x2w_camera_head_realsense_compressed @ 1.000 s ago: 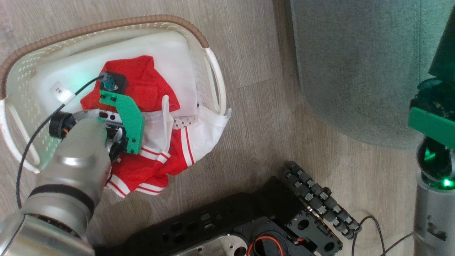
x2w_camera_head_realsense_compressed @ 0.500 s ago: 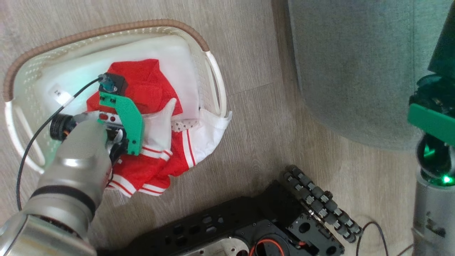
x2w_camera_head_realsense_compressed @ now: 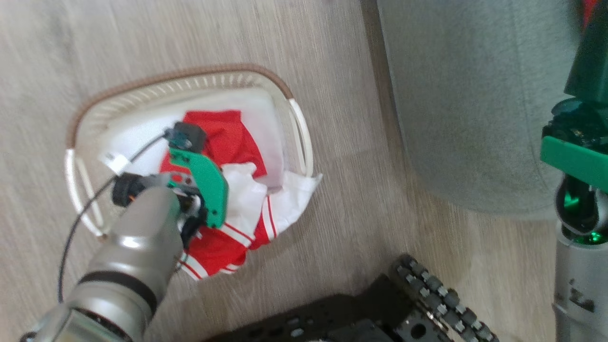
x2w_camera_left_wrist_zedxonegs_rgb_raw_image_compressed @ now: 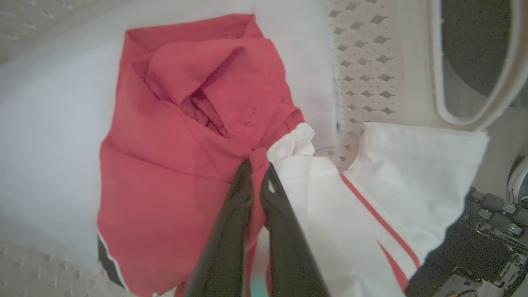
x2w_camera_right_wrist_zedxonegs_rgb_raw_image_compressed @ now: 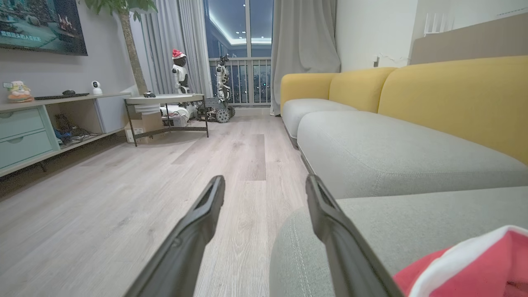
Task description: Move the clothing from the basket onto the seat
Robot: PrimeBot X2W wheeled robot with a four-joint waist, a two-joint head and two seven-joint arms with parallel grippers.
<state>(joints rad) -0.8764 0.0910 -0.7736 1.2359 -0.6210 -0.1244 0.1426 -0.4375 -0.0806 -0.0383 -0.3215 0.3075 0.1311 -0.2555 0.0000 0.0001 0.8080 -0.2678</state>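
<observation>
From my remote station: the grey-green seat (x2w_camera_head_realsense_compressed: 475,95) sits to the right of the basket, apart from it across a strip of pale wood floor (x2w_camera_head_realsense_compressed: 351,142). The cream basket (x2w_camera_head_realsense_compressed: 190,73) stands on that floor, brown rim up, with a white handle at either end. Inside the basket, the red clothing (x2w_camera_head_realsense_compressed: 228,137) lies crumpled on a white lining sheet (x2w_camera_head_realsense_compressed: 133,133). A white piece with red stripes (x2w_camera_head_realsense_compressed: 294,194) spills over the basket's near wall, and a red hem with white bands (x2w_camera_head_realsense_compressed: 213,251) lies outside that wall. My left fingers (x2w_camera_left_wrist_zedxonegs_rgb_raw_image_compressed: 231,231) reach into the basket and are clenched on a fold of the red cloth, right where it meets the white piece. My right fingers (x2w_camera_right_wrist_zedxonegs_rgb_raw_image_compressed: 194,235) are well away from the basket, on the seat's side, spread wide with nothing between them. A further red-and-white garment (x2w_camera_right_wrist_zedxonegs_rgb_raw_image_compressed: 466,268) lies on the seat, just beside the right fingers.
</observation>
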